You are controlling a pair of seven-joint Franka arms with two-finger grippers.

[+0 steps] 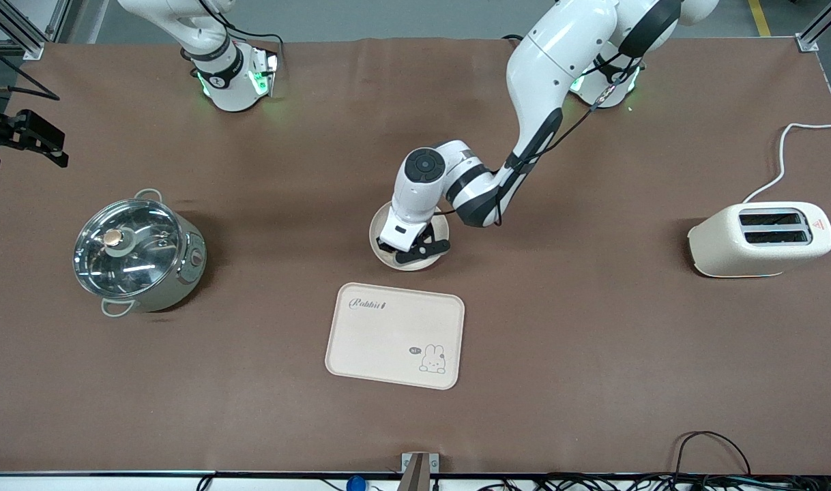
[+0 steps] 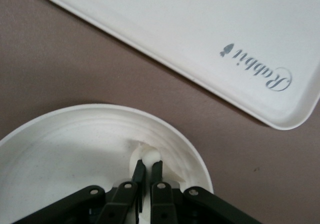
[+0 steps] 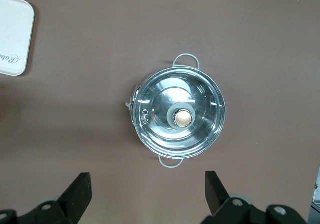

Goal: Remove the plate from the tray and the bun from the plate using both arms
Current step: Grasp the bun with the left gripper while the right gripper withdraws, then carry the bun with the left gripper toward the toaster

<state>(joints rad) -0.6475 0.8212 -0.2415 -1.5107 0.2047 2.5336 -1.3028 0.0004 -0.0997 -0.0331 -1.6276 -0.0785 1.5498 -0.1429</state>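
- White left arm bent down at mid-table; left gripper [image 1: 424,251] fingers [image 2: 138,172] pinch the bun on the plate [image 1: 381,232].
- Right gripper [image 3: 147,194] spread apart above the pot [image 3: 178,112], waiting.

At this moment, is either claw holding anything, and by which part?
The left claw is shut on the bun, pinching it inside the plate's rim. The right claw is open over the pot, holding nothing.

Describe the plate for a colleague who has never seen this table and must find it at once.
Start at the rectangular tray with the rabbit drawing, mid-table. Just farther from the front camera lies the plate, with the left gripper shut on the bun in it. It is round, plain and smaller than the tray.
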